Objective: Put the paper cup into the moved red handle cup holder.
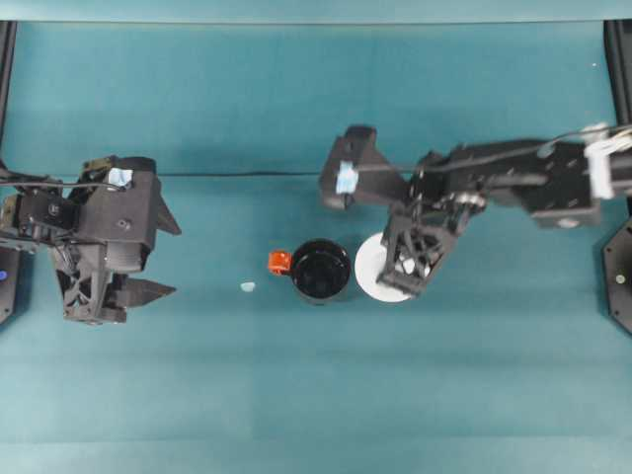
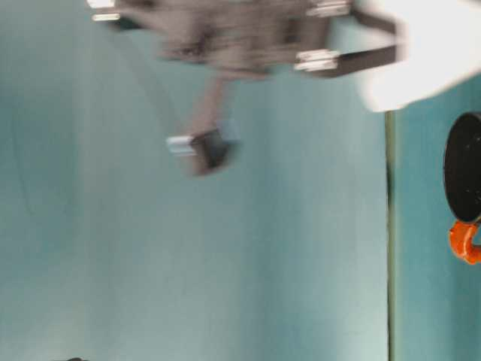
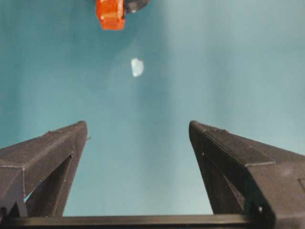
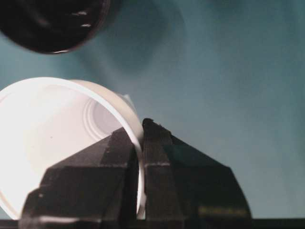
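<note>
Beside the glossy black red handle cup holder [image 1: 320,271], the right gripper [image 4: 141,143] pinches the paper cup [image 4: 52,143].

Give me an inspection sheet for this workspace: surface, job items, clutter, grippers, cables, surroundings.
Surface: teal table top, flat, with a seam line running across it behind the arms.
Job's things: paper cup upright, pinched at its rim; red handle cup holder beside it, hollow, orange-red handle facing the left arm.
Clutter: one small white scrap near the handle.
Grippers: right gripper closed on the cup's wall, one finger inside, one outside; left gripper open, holding nothing, short of the scrap.
Cables: thin black cable along the right arm.
Surroundings: black frame posts at the table's edges.
</note>
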